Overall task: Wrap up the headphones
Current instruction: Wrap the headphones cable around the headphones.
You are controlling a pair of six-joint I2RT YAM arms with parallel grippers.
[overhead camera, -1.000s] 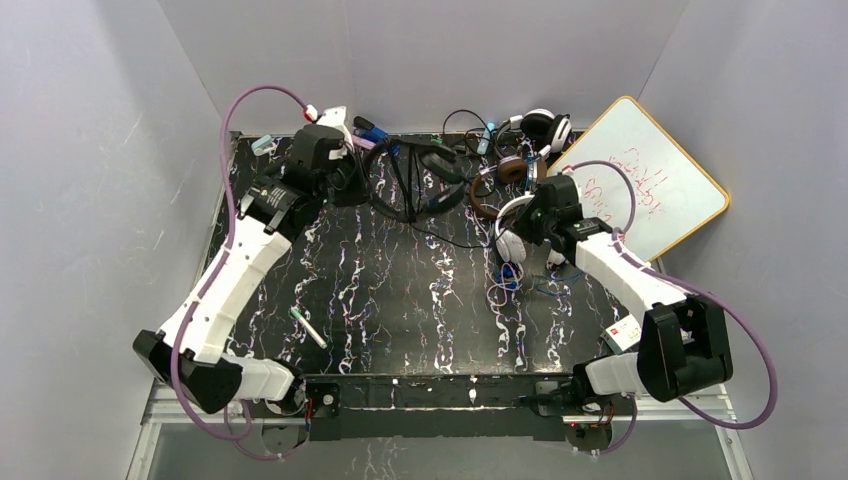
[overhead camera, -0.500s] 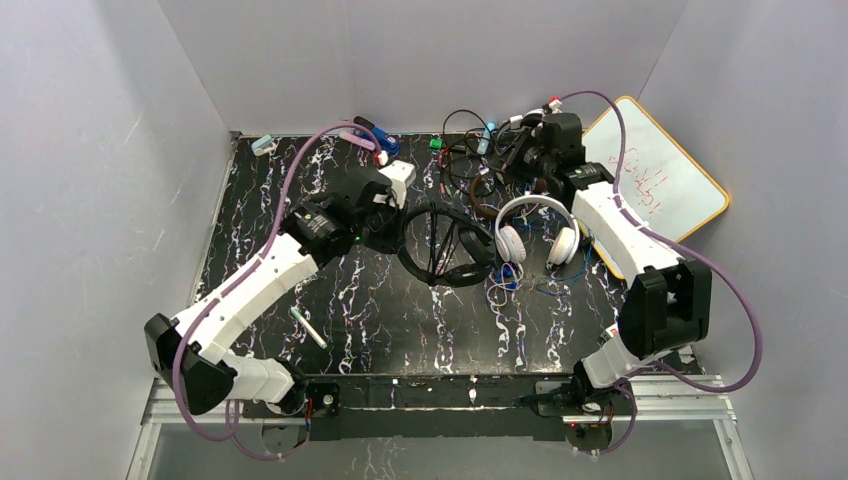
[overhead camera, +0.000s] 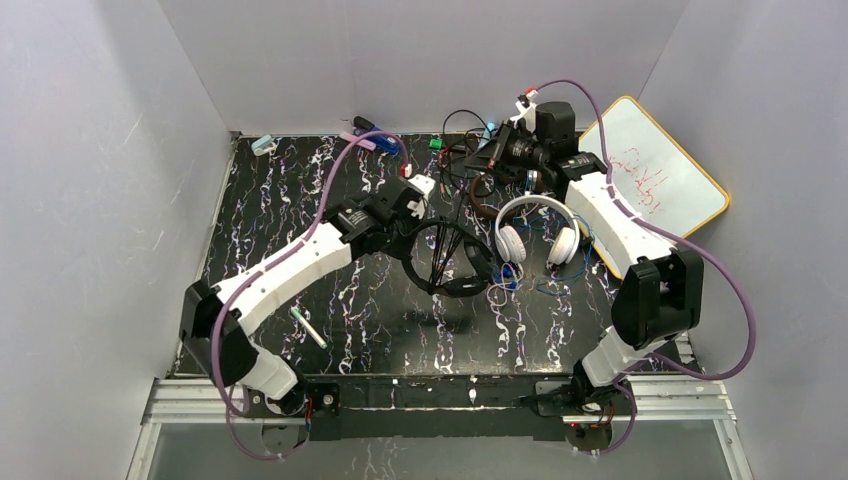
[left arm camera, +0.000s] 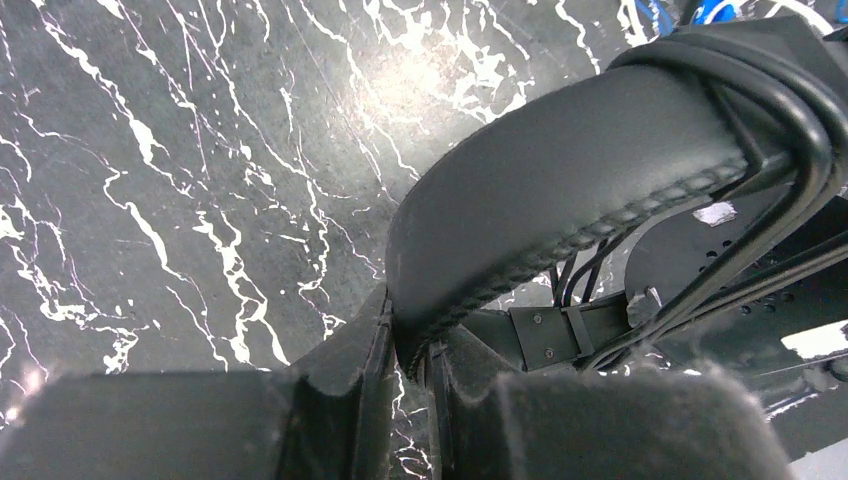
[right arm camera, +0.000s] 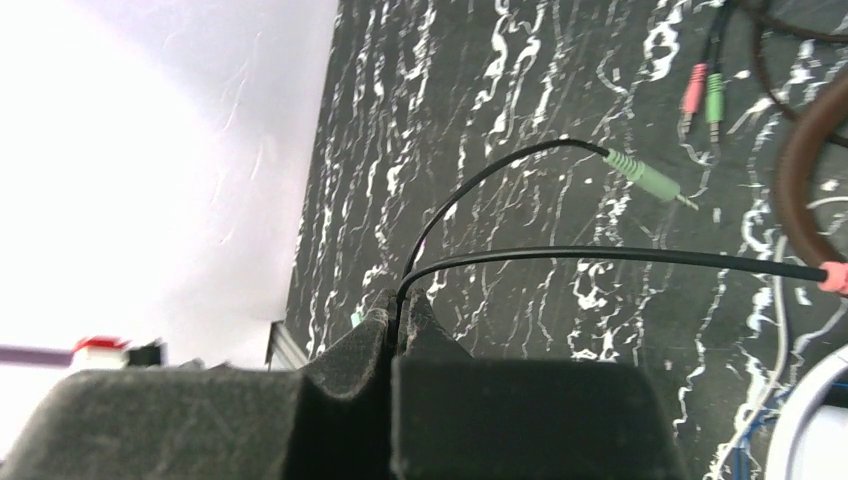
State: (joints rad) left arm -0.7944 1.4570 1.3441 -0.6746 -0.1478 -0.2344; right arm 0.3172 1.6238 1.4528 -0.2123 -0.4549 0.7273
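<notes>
On the black marbled counter [overhead camera: 300, 250], my left gripper [left arm camera: 408, 345] pinches black padded over-ear headphones [left arm camera: 560, 190] mid-counter. At one o'clock my right gripper [right arm camera: 398, 318] clamps a thin black cord [right arm camera: 600, 256] that nearby plug-ended cables [right arm camera: 693, 92] could snag.

High overview, two close wrist views
</notes>
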